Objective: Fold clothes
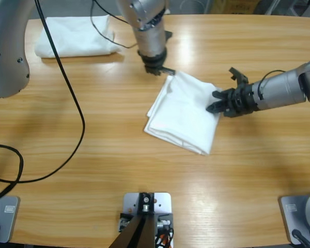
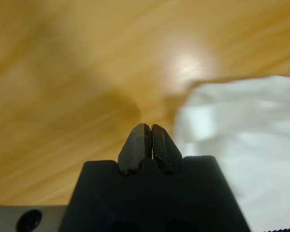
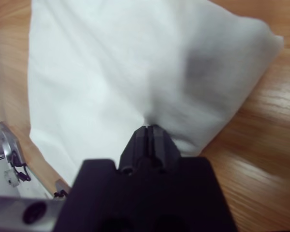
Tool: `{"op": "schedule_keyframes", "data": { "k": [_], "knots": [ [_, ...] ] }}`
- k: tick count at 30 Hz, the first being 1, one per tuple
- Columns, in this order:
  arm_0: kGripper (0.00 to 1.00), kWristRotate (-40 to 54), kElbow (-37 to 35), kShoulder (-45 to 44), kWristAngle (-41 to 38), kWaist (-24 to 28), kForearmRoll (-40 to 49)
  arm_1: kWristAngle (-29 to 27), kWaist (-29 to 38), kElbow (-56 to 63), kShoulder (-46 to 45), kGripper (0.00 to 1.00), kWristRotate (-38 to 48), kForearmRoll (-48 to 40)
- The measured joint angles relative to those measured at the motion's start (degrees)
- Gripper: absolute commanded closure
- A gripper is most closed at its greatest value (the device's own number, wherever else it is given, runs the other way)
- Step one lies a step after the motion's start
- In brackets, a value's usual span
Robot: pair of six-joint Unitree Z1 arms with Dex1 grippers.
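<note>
Mid-table on smooth wood, soft white folded shirt (image 1: 183, 113), right hand (image 3: 148, 130) pinching its edge, left hand (image 2: 149, 129) closed, empty.

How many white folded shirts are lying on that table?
2. One folded shirt lies mid-table between the two pincers; the other folded shirt sits near the table's far left corner. None seems hidden.

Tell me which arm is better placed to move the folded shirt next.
Probably right: the right gripper is shut on the folded shirt; the left gripper is shut beside its corner, holding nothing.
</note>
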Motion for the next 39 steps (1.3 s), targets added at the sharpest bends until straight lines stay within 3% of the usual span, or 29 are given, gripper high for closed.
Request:
{"op": "schedule_keyframes", "data": {
  "k": [1,2,4,5,6,7,8,12,19,22,26,39],
  "knots": [
    [1.000,1.2,-0.1,-0.2,1.2,0.5,0.6,-0.3,0.0,0.1,-0.3,0.080,0.0,0.0],
    [1.000,3.0,-0.1,-0.7,2.2,1.2,0.9,-1.1,0.0,0.3,-0.8,0.000,0.2,0.1],
    [1.000,6.3,-0.1,-3.3,3.6,2.5,1.3,-3.6,0.1,0.5,-2.6,0.000,1.0,0.2],
    [0.901,7.6,-0.1,-5.3,4.0,3.1,1.5,-4.5,0.5,0.5,-3.7,0.000,1.4,0.4],
    [0.641,8.8,-0.1,-7.7,4.1,3.7,1.9,-5.2,1.2,0.5,-5.0,0.000,1.7,0.9],
    [0.281,10.3,0.2,-10.3,4.1,4.3,2.2,-5.7,2.2,0.3,-6.3,0.000,2.0,1.7],
    [0.113,12.1,0.7,-12.9,3.8,4.9,2.4,-6.6,3.4,-0.3,-8.0,0.000,2.1,3.2],
    [0.105,18.1,9.7,-23.3,-1.4,6.7,2.4,-10.9,8.3,-4.4,-13.7,0.000,2.2,11.5],
    [0.103,26.1,43.3,-39.6,-5.8,8.7,-12.4,-14.3,14.2,-18.8,-15.8,0.000,-11.3,32.1],
    [0.008,30.0,49.2,-43.0,-6.0,14.4,-14.9,-16.4,14.4,-23.9,-15.8,0.000,-14.8,39.6],
    [0.000,21.5,48.4,-43.1,-2.5,23.1,-16.0,-16.7,14.5,-25.7,-15.7,0.000,-14.8,42.3],
    [0.000,11.2,26.6,-23.9,-0.3,34.6,-16.0,-16.8,14.6,-28.1,-10.3,0.000,-13.3,42.4]
  ]
}}
